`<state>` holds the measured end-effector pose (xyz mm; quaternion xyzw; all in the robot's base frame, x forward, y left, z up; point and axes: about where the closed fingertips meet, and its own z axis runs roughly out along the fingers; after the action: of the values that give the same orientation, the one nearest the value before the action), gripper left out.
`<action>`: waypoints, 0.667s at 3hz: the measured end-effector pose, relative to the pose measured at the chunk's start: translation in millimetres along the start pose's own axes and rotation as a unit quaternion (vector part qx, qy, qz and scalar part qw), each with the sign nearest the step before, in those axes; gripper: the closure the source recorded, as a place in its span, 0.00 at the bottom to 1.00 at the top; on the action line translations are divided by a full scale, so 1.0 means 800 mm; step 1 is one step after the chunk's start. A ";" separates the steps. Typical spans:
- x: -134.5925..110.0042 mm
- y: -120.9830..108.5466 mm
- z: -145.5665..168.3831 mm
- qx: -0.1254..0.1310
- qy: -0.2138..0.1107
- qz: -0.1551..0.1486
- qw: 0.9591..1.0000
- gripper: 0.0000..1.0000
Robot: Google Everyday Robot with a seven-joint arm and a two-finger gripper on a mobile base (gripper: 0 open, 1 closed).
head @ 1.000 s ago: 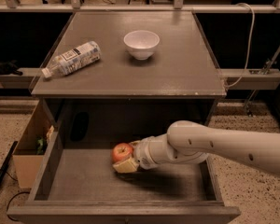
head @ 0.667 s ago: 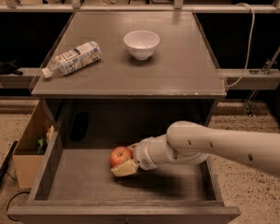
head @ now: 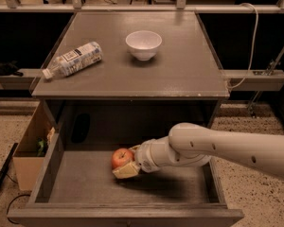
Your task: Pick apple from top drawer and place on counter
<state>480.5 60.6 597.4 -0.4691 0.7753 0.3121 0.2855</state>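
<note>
The red apple [head: 120,157] is in the open top drawer [head: 85,181], left of its middle, low over the drawer's bare bottom. My gripper [head: 125,161] reaches in from the right on a white arm and is shut on the apple; one tan finger [head: 125,170] shows just below the apple, and the other is mostly hidden behind it. The grey counter [head: 180,70] lies above the drawer.
A white bowl [head: 143,44] stands at the back middle of the counter. A plastic bottle [head: 73,59] lies on its side at the counter's left. A brown cardboard box [head: 31,145] stands on the floor left of the drawer. A white cable [head: 250,41] hangs at the right.
The gripper has closed on the apple. Nothing on the counter has moved.
</note>
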 end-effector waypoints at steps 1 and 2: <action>0.000 -0.001 0.001 -0.001 0.006 0.002 1.000 1.00; -0.002 -0.003 -0.013 0.012 0.013 -0.002 1.000 1.00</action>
<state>482.2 53.0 604.7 -0.4713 0.7818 0.2960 0.2812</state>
